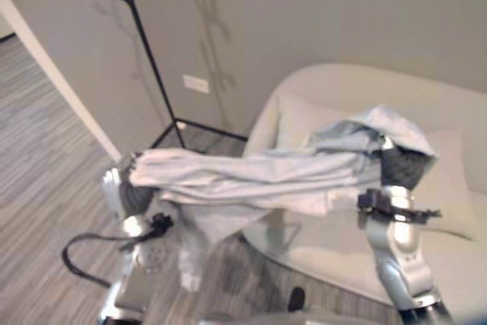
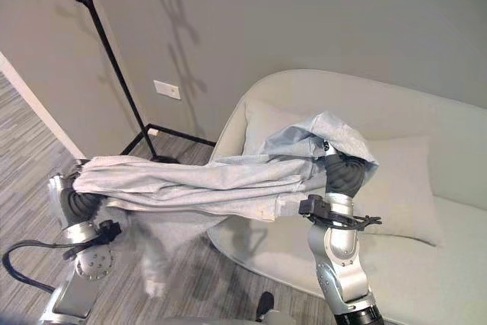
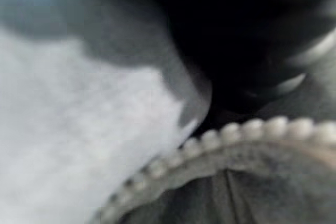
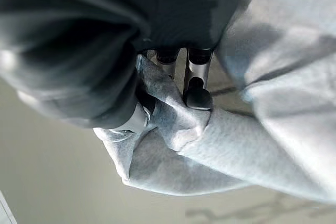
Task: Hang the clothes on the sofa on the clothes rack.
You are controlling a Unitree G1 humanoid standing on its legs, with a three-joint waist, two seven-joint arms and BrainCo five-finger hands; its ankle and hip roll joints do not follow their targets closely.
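A: Where's the garment point(image 2: 205, 180)?
B: Stretched btwn both hands, above the sofa point(image 2: 426, 241). Right hand point(image 4: 197, 85) fingers curl into it; left hand point(image 2: 76, 202) buried, can't tell.
A: Handling?
B: Soft, light, saggy. You'd best grip near the collar for the rack point(image 2: 110, 55).

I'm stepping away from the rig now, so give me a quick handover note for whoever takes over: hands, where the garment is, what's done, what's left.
Right hand: fingers curled into the light grey garment, gripping it.
Left hand: under the garment's other end; fingers hidden by the cloth, grip unclear.
Garment: lifted off the sofa, stretched between both raised arms, one part hanging down near the left arm.
Clothes rack: black, standing by the wall to the left, nothing hung on it.
Done: pickup. Left: carry it to the rack and hang it.
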